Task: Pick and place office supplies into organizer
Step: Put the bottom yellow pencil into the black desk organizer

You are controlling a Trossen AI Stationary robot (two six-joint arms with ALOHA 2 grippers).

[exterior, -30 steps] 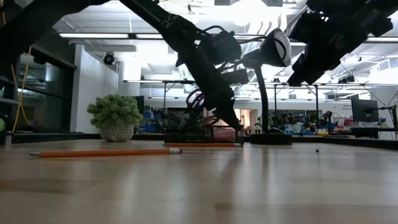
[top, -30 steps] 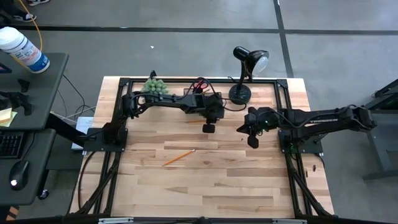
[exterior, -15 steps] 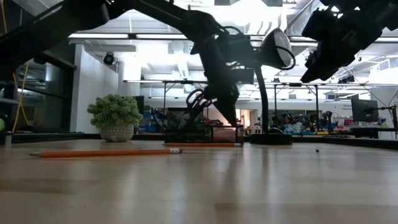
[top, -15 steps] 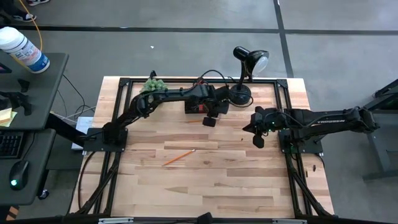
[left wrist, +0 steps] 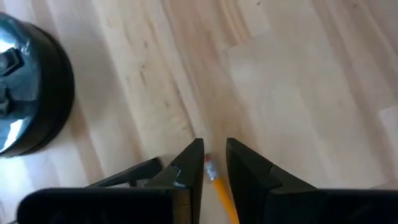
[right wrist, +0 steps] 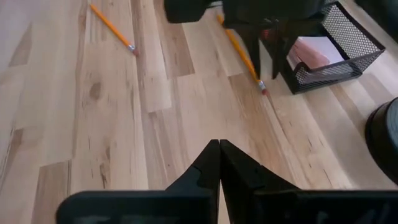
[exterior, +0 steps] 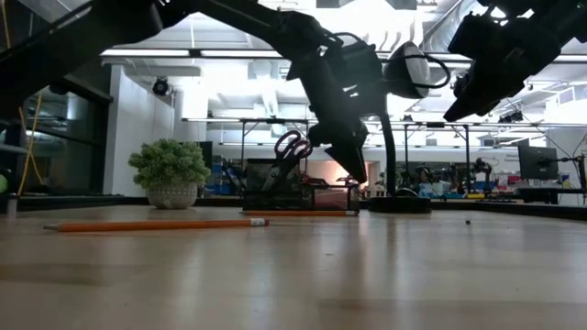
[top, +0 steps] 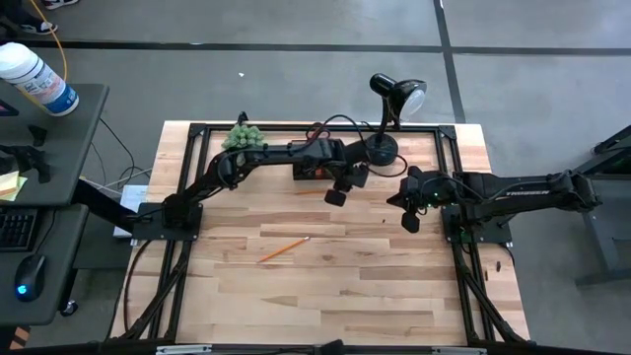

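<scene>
left tool (left wrist: 213, 163) narrowly parted over pencil (left wrist: 219, 186), seemingly untouched.

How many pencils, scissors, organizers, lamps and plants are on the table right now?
Orange pencils: 2 (one loose, one beside the organizer)
Scissors: 1
Organizer: 1
Desk lamp: 1
Plant: 1
Total: 6

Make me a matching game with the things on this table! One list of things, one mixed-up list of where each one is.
Things:
1. green spiky plant
2. black desk lamp
3. orange pencil lying alone
4. black mesh organizer

Places:
A. middle of the wooden table
B. far edge, right of the organizer
C. far left corner
D. far edge, under the left arm

Pairs: 1-C, 2-B, 3-A, 4-D
</scene>
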